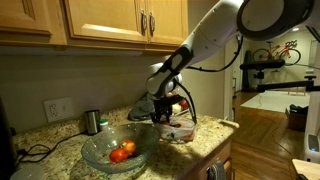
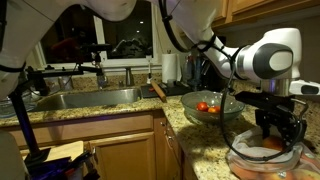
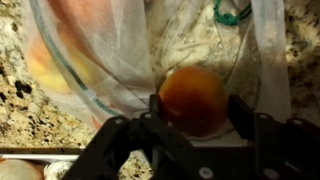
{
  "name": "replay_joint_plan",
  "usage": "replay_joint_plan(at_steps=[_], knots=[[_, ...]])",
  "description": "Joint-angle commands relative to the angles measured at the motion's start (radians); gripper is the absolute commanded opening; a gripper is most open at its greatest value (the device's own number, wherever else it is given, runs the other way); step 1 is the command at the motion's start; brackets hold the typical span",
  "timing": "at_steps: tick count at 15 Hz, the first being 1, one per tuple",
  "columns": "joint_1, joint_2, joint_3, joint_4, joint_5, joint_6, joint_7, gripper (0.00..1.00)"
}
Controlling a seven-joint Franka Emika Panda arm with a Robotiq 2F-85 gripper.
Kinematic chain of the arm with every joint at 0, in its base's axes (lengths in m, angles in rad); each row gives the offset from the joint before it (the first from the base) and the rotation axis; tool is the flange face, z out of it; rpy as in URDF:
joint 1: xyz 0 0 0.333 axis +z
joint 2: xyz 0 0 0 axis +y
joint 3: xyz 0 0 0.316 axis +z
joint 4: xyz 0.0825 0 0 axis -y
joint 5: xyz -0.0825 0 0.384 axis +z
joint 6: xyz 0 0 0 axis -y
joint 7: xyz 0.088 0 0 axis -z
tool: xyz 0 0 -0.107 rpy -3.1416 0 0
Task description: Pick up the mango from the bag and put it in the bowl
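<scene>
In the wrist view my gripper (image 3: 197,108) is shut on the mango (image 3: 193,96), a round orange-red fruit, with one finger pressed on each side. It sits inside the crinkly clear bag (image 3: 110,50), whose plastic spreads around it on the granite. A second pale orange fruit (image 3: 50,65) shows through the bag at the left. In both exterior views the gripper (image 1: 170,112) (image 2: 275,135) reaches down into the bag (image 1: 182,129) (image 2: 262,157) at the counter's end. The glass bowl (image 1: 95,155) (image 2: 190,112) stands beside it and holds red fruit (image 1: 122,152).
A small steel cup (image 1: 92,121) stands behind the bowl near the wall. A sink (image 2: 85,98) lies further along the counter. Cabinets hang above the counter, and the counter's edge runs close to the bag. A green band (image 3: 232,12) lies by the bag.
</scene>
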Motion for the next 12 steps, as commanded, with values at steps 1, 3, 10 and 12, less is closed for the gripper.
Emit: replay_joint_plan(at_steps=[1, 3, 10, 12], knots=[[0.019, -0.115, -0.003, -0.129, -0.02, 0.049, -0.012, 0.44], [0.029, -0.151, -0.002, -0.174, -0.03, 0.078, -0.017, 0.44], [0.066, -0.268, -0.005, -0.328, -0.085, 0.114, -0.019, 0.44], [0.073, -0.3, -0.005, -0.363, -0.101, 0.126, -0.017, 0.44]])
